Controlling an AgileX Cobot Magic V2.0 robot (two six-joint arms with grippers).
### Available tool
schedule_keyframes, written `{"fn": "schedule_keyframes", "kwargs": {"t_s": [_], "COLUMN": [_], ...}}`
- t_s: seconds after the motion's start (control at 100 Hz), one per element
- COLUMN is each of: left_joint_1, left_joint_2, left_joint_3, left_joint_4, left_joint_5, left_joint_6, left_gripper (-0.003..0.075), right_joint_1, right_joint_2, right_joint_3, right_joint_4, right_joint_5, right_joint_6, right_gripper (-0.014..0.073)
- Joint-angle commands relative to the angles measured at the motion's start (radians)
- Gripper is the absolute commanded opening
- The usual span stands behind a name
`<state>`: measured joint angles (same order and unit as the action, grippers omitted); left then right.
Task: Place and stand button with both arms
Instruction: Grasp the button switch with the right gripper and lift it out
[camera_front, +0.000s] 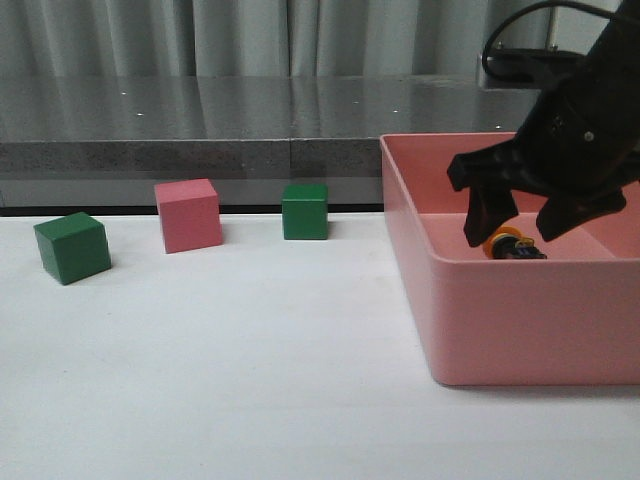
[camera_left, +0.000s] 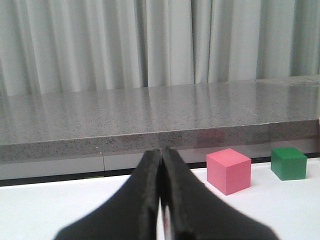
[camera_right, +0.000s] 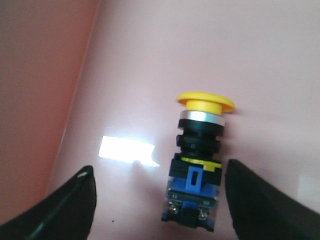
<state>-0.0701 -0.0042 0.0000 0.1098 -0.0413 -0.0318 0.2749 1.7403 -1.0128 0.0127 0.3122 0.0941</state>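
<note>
- Inside the pink bin (camera_front: 440, 275) on the right side of the table, the button (camera_front: 512, 244) lies on its side on the floor of the bin, its yellow cap pointing away from the base; only its top shows over the near wall in the front view.
- Over it hangs the right gripper (camera_front: 518, 222), its jaws spread wide and one finger on either side of the button, not touching it. The right wrist view shows the same: the button (camera_right: 198, 158) lies between the two dark fingertips (camera_right: 260, 200) with clear gaps on both sides.
- That straddling pose looks like the set-up for a pinch across the black body, so I judge the pick-up is about to begin and the standing step is not yet done.
- The left gripper (camera_left: 162, 200) has its jaws pressed together with nothing between them. It is not seen in the front view, and seems to wait well above the table.
- On the open table stand a pink cube (camera_front: 188, 214) and two green cubes, one at the far left (camera_front: 72, 247) and one nearer the bin (camera_front: 304, 211), all well apart from the bin.
- The table (camera_front: 220, 380) is plain white and smooth. Behind it runs a grey speckled ledge (camera_front: 200, 120), and pale curtains (camera_front: 250, 35) close off the back of the room.
</note>
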Motion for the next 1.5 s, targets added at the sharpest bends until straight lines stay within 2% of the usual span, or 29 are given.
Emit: {"fn": "schedule_keyframes", "kwargs": {"t_s": [0.0, 0.13, 0.25, 0.32, 0.44, 0.51, 0.56, 0.79, 0.91, 1.05, 1.14, 1.33, 1.49], "left_joint_1": [0.002, 0.002, 0.002, 0.002, 0.002, 0.002, 0.002, 0.002, 0.002, 0.002, 0.002, 0.002, 0.002], "left_joint_2": [-0.03, -0.03, -0.03, -0.03, -0.03, -0.03, -0.03, -0.03, -0.03, -0.03, -0.03, -0.03, -0.03], "left_joint_3": [0.045, 0.045, 0.045, 0.045, 0.045, 0.045, 0.045, 0.045, 0.045, 0.045, 0.045, 0.045, 0.045], "left_joint_4": [-0.01, -0.01, -0.01, -0.01, -0.01, -0.01, -0.01, -0.01, -0.01, -0.01, -0.01, -0.01, -0.01], "left_joint_5": [-0.075, -0.075, -0.075, -0.075, -0.075, -0.075, -0.075, -0.075, -0.075, -0.075, -0.075, -0.075, -0.075], "left_joint_6": [-0.01, -0.01, -0.01, -0.01, -0.01, -0.01, -0.01, -0.01, -0.01, -0.01, -0.01, -0.01, -0.01], "left_gripper": [-0.002, -0.002, -0.002, -0.002, -0.002, -0.002, -0.002, -0.002, -0.002, -0.002, -0.002, -0.002, -0.002], "right_joint_1": [-0.007, -0.018, -0.024, -0.029, -0.029, -0.029, -0.029, 0.006, 0.079, 0.164, 0.21, 0.287, 0.333], "right_joint_2": [-0.012, 0.018, 0.03, 0.032, 0.03, 0.019, 0.0, -0.173, -0.231, -0.21, -0.172, -0.057, 0.055], "right_joint_3": [-0.029, -0.029, -0.029, -0.029, -0.031, -0.033, -0.039, -0.125, -0.193, -0.282, -0.323, -0.377, -0.424], "right_joint_4": [-0.013, -0.018, -0.018, -0.018, -0.018, -0.018, -0.019, -0.022, -0.022, 0.02, 0.105, 0.352, 0.546], "right_joint_5": [-0.052, -0.055, -0.067, -0.067, -0.066, -0.064, -0.053, 0.037, 0.083, 0.195, 0.231, 0.266, 0.272], "right_joint_6": [-0.012, -0.012, -0.012, -0.012, -0.012, -0.012, -0.012, -0.049, -0.203, -0.405, -0.573, -1.028, -1.29], "right_gripper": [0.0545, 0.0533, 0.044, 0.0331, 0.0087, -0.0001, -0.0024, -0.0025, -0.0031, -0.0031, -0.0031, -0.0031, -0.0031]}}
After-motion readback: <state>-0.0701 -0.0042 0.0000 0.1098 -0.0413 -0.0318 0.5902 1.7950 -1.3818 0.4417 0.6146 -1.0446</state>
